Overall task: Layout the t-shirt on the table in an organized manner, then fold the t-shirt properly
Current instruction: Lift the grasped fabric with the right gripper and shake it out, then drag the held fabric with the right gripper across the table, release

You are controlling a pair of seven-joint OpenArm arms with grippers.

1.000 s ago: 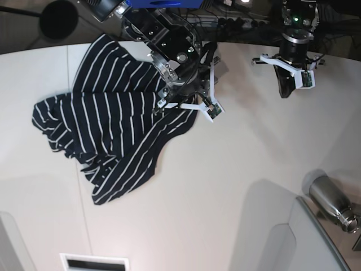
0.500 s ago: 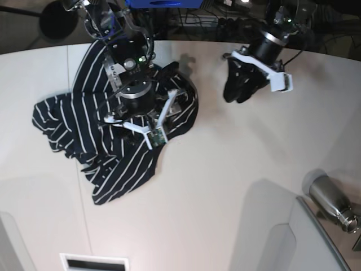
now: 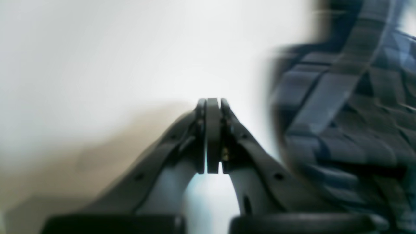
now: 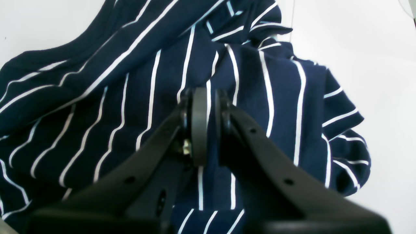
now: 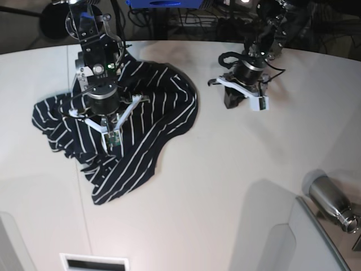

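Two robot arms work at a crumpled striped t-shirt on a white table.

We see the dark navy, white-striped soft t-shirt (image 5: 121, 132) bunched toward the white tabletop's (image 5: 225, 169) far left edge. Our right gripper (image 4: 206, 130) hovers above it, jaws nearly closed, holding no cloth. Our left gripper (image 3: 213, 136) moves fully closed and empty beside the shirt's edge. To spread it well, we judge each gripper should hold a separate corner.

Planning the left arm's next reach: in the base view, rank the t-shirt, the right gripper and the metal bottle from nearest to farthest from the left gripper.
1. t-shirt: its near hem lies just to the image-left of the left gripper.
2. right gripper: farther image-left, over the shirt's middle.
3. metal bottle: lower right corner, near the table edge, clearly farthest.
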